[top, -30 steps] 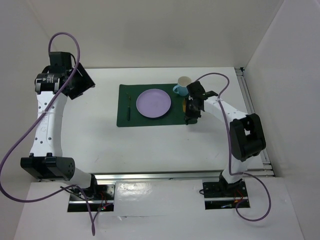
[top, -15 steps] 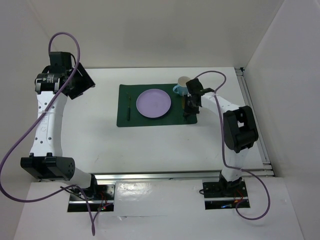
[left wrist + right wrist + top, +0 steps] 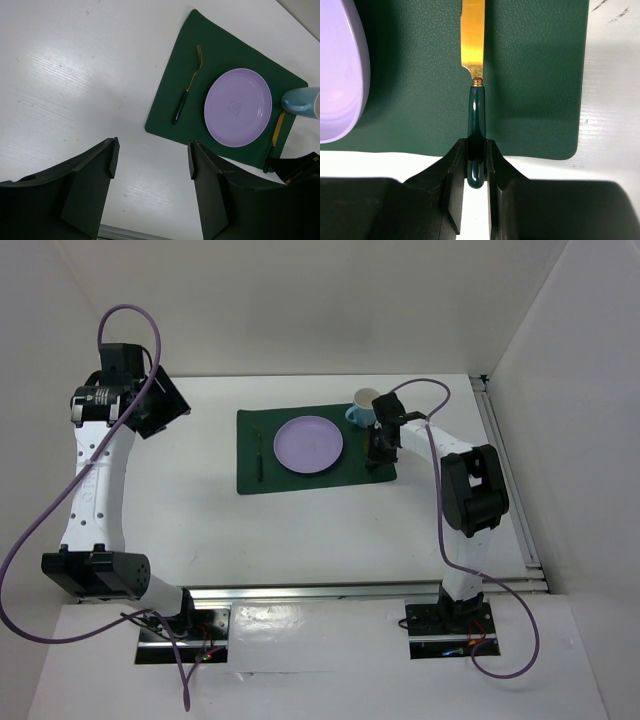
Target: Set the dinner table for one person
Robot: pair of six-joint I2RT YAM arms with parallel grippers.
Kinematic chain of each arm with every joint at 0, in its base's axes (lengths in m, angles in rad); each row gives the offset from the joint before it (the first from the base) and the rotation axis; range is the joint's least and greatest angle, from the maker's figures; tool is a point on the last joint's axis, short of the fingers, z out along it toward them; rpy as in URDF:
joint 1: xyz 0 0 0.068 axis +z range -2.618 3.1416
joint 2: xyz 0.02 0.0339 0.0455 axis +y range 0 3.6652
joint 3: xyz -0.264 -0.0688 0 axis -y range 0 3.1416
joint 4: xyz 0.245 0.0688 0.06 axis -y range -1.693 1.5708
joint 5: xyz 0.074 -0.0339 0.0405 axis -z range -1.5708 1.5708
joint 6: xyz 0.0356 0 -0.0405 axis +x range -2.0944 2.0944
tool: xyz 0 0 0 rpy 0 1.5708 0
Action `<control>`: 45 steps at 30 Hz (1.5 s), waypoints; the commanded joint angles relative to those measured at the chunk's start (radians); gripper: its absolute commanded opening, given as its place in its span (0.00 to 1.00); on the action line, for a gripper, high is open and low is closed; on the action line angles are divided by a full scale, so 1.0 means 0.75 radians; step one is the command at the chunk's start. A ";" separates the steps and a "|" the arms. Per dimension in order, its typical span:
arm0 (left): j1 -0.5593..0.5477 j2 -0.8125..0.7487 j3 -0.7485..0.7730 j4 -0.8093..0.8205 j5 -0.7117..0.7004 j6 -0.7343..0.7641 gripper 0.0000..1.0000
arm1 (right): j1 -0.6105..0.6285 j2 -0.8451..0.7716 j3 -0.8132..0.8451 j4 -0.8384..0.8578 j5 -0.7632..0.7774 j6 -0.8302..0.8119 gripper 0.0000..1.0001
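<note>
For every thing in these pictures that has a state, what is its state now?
placemat, flat on the dinner table
plate, empty, on the placemat
fork, lying on the placemat, left of the plate
mug, upright, at the placemat's far right corner
knife, right of the plate, handle end gripped
right claw, shut on the knife
left claw, open, empty

White tubular left arm [image 3: 95, 490] and right arm [image 3: 445, 450], black-jointed
A glossy purple cable [image 3: 128, 308] loops along each; black base plates [image 3: 215, 625] carry thin red wires; the left pincer [image 3: 153, 145] and right pincer [image 3: 476, 147] have matte black angular fingers [image 3: 90, 185].
</note>
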 commanded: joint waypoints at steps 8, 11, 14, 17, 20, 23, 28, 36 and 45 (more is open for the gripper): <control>0.006 0.004 0.035 0.029 -0.005 0.016 0.74 | -0.001 -0.027 0.023 0.094 0.011 -0.029 0.00; 0.006 0.004 0.020 0.029 -0.005 0.016 0.74 | -0.001 -0.027 0.008 0.094 0.027 -0.043 0.02; 0.006 0.004 0.008 0.029 -0.005 0.016 0.74 | -0.001 0.001 0.008 0.094 0.054 -0.055 0.20; 0.006 0.004 0.008 0.029 -0.005 0.016 0.74 | -0.001 0.001 -0.004 0.094 0.066 -0.055 0.46; 0.006 0.004 0.008 0.029 -0.005 0.016 0.74 | -0.001 0.001 -0.004 0.094 0.066 -0.043 0.59; 0.006 0.004 -0.004 0.029 -0.005 0.016 0.74 | -0.001 -0.013 -0.004 0.094 0.078 -0.043 0.63; 0.006 0.004 -0.033 0.041 0.008 0.029 0.74 | -0.001 -0.097 -0.004 0.048 0.117 -0.043 0.63; 0.006 0.016 -0.221 0.082 0.114 0.088 0.74 | -0.086 -0.293 -0.043 -0.034 0.103 0.024 0.91; -0.006 0.014 -0.589 0.183 0.255 0.076 1.00 | -0.420 -0.608 -0.247 -0.161 0.115 0.216 1.00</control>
